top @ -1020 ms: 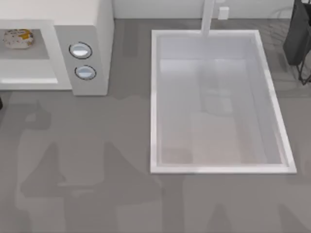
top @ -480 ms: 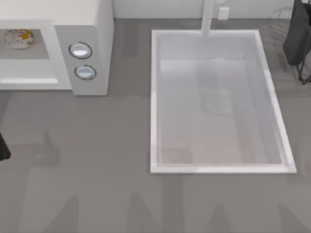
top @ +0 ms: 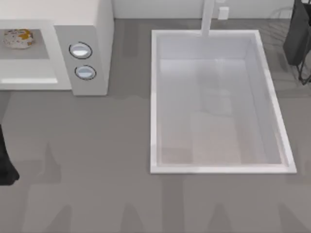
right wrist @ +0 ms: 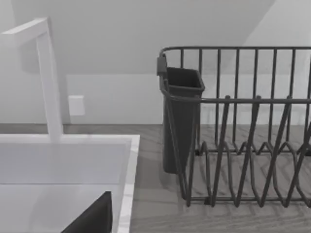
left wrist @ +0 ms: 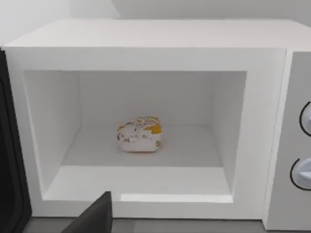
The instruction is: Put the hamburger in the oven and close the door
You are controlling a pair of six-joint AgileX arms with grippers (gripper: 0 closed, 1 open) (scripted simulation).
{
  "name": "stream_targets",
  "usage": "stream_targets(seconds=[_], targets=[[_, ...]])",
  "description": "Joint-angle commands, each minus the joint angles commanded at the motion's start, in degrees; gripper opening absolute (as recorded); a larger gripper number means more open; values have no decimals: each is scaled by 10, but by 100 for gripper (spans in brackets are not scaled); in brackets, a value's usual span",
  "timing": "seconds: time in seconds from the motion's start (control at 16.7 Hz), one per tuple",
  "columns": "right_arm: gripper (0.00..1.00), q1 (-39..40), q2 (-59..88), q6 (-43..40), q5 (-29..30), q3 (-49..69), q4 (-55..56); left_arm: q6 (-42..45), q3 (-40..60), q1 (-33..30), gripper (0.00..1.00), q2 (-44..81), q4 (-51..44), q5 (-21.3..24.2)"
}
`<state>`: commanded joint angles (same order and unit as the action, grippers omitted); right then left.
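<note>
The white oven stands at the table's back left with its cavity open. The hamburger, a pale bun with orange and dark specks, lies inside on the cavity floor. A dark panel beside the opening looks like the swung-open door. My left arm is a dark shape at the table's left edge, in front of the oven and apart from it. A dark part of my left gripper faces the cavity from outside. A dark part of my right gripper hangs well in front of the sink's far right corner.
Two round knobs sit on the oven's grey panel. A large white sink basin with a faucet takes up the middle and right. A dark wire dish rack with a cup holder stands at the back right.
The dark part of my left arm has slid along the table's left edge toward the front, away from the oven. The hamburger has stayed put in the cavity.
</note>
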<state>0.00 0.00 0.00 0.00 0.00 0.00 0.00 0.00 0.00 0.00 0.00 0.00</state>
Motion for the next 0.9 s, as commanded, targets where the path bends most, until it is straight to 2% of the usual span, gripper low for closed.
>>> stream_targets(seconds=[0.24, 0.9], targets=[[100, 0, 0, 0, 0, 0, 0, 0, 0, 0, 100, 0, 0, 0], [100, 0, 0, 0, 0, 0, 0, 0, 0, 0, 17, 0, 0, 0]])
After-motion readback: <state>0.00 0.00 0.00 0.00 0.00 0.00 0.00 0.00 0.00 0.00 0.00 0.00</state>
